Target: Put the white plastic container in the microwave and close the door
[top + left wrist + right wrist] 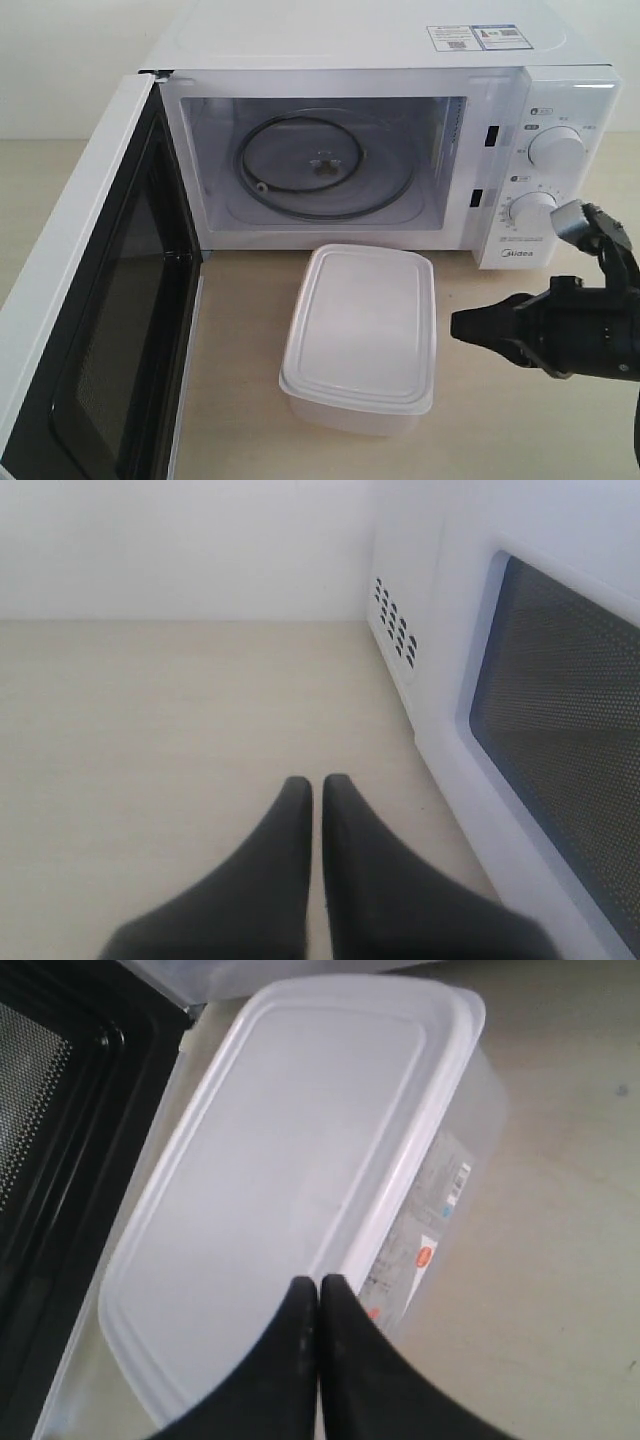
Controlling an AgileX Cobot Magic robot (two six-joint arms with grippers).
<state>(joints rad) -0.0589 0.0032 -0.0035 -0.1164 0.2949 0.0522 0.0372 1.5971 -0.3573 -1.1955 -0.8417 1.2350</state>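
Note:
The white plastic container [360,335] stands lidded on the table just in front of the microwave [400,110], whose cavity shows its glass turntable [325,165]. The door [95,300] is swung wide open at the left. My right gripper [455,325] is shut and empty, its tips a short way right of the container's right side. In the right wrist view the right gripper [319,1282] points over the container [290,1170] lid's edge. My left gripper [317,782] is shut and empty, well above the table beside the door's outer window [560,730]; it does not appear in the exterior view.
The microwave's two dials [556,150] sit above my right arm. Pale tabletop [500,420] lies to the right of and in front of the container. The open door stands along the table's left side. A white wall [180,540] rises behind.

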